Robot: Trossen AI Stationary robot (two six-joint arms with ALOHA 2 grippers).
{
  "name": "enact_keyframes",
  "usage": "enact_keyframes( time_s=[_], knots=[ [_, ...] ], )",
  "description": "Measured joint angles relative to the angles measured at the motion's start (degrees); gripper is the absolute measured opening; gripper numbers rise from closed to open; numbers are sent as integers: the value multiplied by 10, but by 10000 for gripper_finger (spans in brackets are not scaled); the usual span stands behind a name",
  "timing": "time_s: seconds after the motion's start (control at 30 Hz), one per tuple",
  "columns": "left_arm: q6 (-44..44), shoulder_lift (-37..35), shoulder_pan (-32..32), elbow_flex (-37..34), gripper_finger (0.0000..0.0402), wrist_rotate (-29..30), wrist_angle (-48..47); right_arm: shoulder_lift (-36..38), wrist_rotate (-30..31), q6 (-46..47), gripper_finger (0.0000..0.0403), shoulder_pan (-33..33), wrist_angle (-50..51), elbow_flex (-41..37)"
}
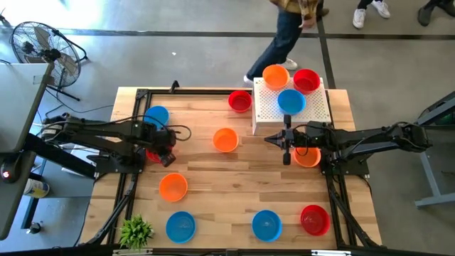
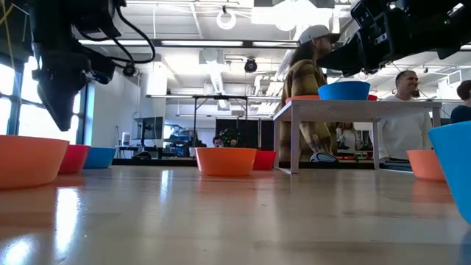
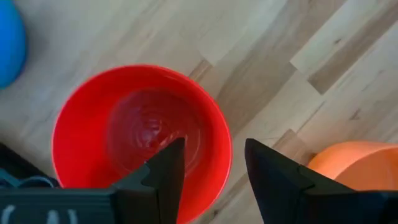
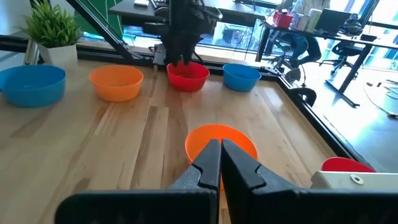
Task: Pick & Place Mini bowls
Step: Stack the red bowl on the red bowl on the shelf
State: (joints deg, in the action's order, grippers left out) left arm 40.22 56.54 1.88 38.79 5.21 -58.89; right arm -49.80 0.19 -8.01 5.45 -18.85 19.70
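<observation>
We read this as a pick on the left side: the left gripper hangs over a red bowl on the table, fingers apart, still above the bowl's rim. They don't touch it. Next move, as we judge it: leave the red bowl there and move on toward the orange bowl in front of it. Risk is a thin-rim pinch that slips or tips the bowl.

Left to right in the high view: blue bowl just beside the left arm, orange bowl near it, blue bowl at the front edge next to a small plant. Mid-table: orange bowl, red bowl just beside the box, blue bowl in front. On the box: three bowls, orange, blue, red. All bowls we can see into look empty.

Right gripper waits by the box's front edge, fingers together, holding nothing, with an orange bowl under the arm. Red bowl sits front right. A person stands behind the table.
</observation>
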Motion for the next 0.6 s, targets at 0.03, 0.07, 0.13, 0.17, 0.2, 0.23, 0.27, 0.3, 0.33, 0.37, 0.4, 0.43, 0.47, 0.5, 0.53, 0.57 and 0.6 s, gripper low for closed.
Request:
enact_keyframes(
  time_s=[0.03, 0.07, 0.13, 0.17, 0.2, 0.23, 0.27, 0.3, 0.33, 0.37, 0.4, 0.43, 0.47, 0.5, 0.53, 0.57, 0.6],
  knots=[
    [8, 7, -9, 0, 165, 3, 3, 0, 0, -1, 1, 0, 0, 0],
    [14, 15, -17, 0, 165, 6, 8, 0, 0, -2, 1, 0, 1, 0],
    [24, 36, -33, 0, 165, 14, 22, 0, 0, -2, 0, 0, 5, 0],
    [29, 47, -40, 0, 165, 17, 29, 0, 0, -2, 0, 0, 6, 0],
    [34, 58, -46, 0, 165, 23, 33, 0, 0, -2, 1, 0, 6, 0],
    [38, 69, -50, 0, 164, 29, 37, 0, -2, -2, 1, 0, 7, 0],
    [43, 81, -53, 0, 161, 32, 40, 0, -3, -2, 1, 0, 7, 0],
    [49, 92, -55, 0, 157, 35, 42, 0, -6, -3, 0, 0, 7, 0],
    [53, 104, -57, 0, 151, 39, 43, 0, -7, -5, 0, 0, 7, 0],
    [57, 117, -58, 0, 144, 42, 49, 0, -8, -7, 0, 0, 7, 0],
    [60, 130, -58, 0, 134, 41, 56, 0, -8, -10, 0, 0, 8, 0],
    [61, 141, -58, 0, 122, 42, 60, 0, -8, -11, 0, 0, 8, 0],
    [61, 149, -58, 0, 109, 42, 62, 0, -8, -12, 0, 0, 8, 0],
    [61, 158, -58, 0, 94, 42, 66, 0, -8, -12, 0, 0, 8, 0],
    [55, 167, -58, 0, 77, 42, 74, 0, -8, -12, 0, 0, 8, 0],
    [49, 172, -58, 0, 60, 41, 79, 0, -8, -12, 0, 0, 9, 0],
    [40, 176, -58, 0, 41, 40, 85, 0, -8, -12, 0, 0, 10, 0]
  ],
)
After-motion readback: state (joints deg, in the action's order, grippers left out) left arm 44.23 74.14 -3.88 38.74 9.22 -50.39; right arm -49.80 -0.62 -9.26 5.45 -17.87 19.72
